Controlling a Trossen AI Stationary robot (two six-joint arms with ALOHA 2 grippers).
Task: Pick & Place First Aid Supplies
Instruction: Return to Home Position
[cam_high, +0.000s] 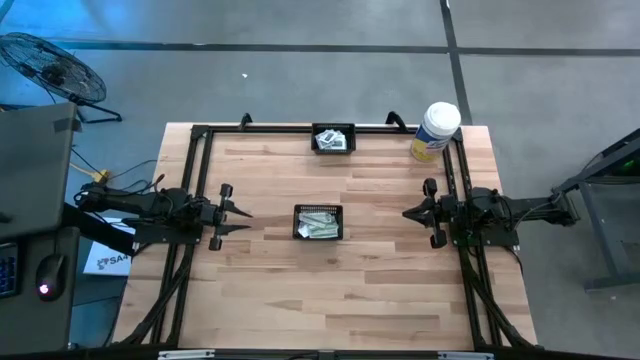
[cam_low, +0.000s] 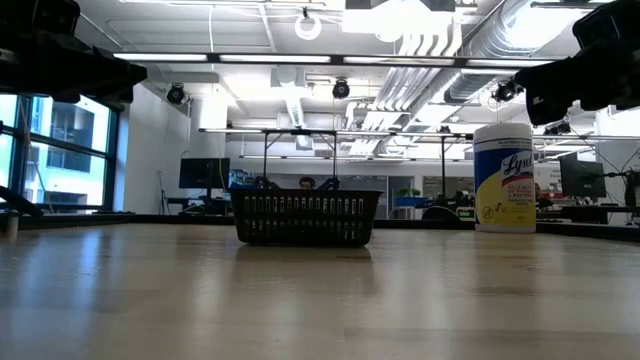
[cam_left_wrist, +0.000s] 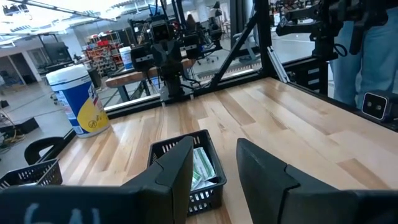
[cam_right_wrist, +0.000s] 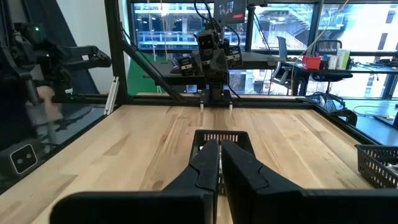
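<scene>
The first aid supplies lie in two small black baskets. Pale green-and-white strip packets (cam_high: 318, 225) fill the middle basket (cam_high: 318, 208), and white packets (cam_high: 331, 137) fill the basket (cam_high: 332, 150) at the far edge. My left gripper (cam_high: 246, 218) hovers open at the table's left, pointing level toward the middle basket (cam_left_wrist: 163, 151), whose packets (cam_left_wrist: 203, 167) show between its fingers. My right gripper (cam_high: 405, 212) hovers shut at the table's right, pointing level at that same basket (cam_right_wrist: 221, 136). Neither gripper touches anything.
A tall white-and-yellow canister (cam_high: 435, 131) stands at the far right corner and also shows in the low view (cam_low: 503, 177). A black frame (cam_high: 200, 170) runs along the table's left, far and right sides. Bare wood (cam_high: 320, 295) spreads between the middle basket and the near edge.
</scene>
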